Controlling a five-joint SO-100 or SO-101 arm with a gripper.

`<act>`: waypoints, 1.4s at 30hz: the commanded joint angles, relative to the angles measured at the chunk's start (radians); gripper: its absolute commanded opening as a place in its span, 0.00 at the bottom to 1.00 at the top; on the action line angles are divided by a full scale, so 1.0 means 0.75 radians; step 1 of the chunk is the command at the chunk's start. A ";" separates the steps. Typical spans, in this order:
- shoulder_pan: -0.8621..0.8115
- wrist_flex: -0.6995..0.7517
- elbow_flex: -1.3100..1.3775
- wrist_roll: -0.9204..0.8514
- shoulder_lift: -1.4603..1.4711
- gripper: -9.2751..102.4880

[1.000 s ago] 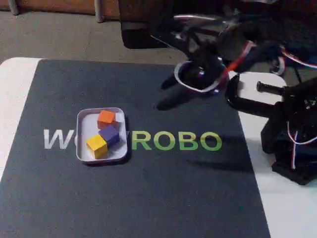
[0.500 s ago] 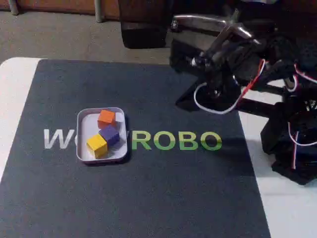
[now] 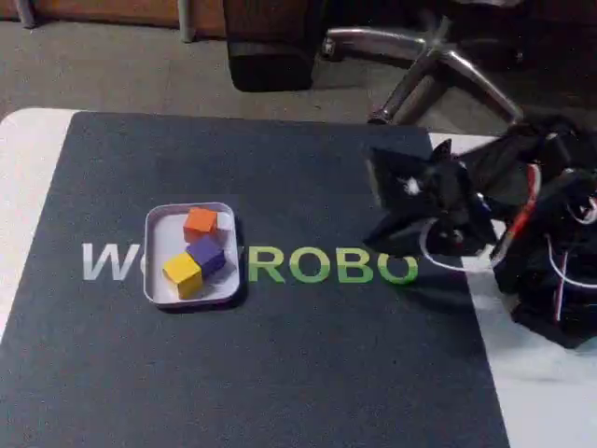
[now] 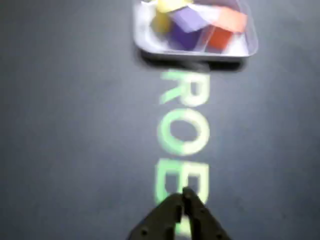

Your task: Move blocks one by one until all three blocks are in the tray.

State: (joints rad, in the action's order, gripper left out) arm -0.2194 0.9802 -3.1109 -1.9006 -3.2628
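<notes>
The pale tray (image 3: 160, 286) lies on the dark mat, left of centre in the fixed view, and holds all three blocks: orange (image 3: 200, 223) at the back, blue-purple (image 3: 207, 254) in the middle, yellow (image 3: 182, 273) at the front. In the wrist view the tray (image 4: 150, 47) sits at the top with the yellow (image 4: 161, 20), purple (image 4: 186, 25) and orange (image 4: 225, 25) blocks inside. My gripper (image 4: 182, 196) enters from the bottom edge, its fingertips touching, shut with nothing held. In the fixed view the gripper (image 3: 387, 201) hangs low at the mat's right side, far from the tray.
The dark mat (image 3: 280, 373) carries green "ROBO" lettering (image 3: 331, 266). The arm's base (image 3: 550, 280) with loose wires stands on the white table at the right. A chair base (image 3: 429, 65) stands on the floor behind the table.
The arm has folded back to the right and down toward its base, away from the tray. The blocks and tray have not moved.
</notes>
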 commanded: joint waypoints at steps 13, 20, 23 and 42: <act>0.102 0.342 -0.080 0.004 -0.061 0.01; 0.092 0.405 -0.080 0.106 -0.061 0.01; 0.094 0.409 -0.080 0.123 -0.061 0.01; 0.102 0.417 -0.080 0.119 -0.061 0.04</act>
State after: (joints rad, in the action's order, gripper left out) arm -0.1473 1.2778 -3.1769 -1.8116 -3.3073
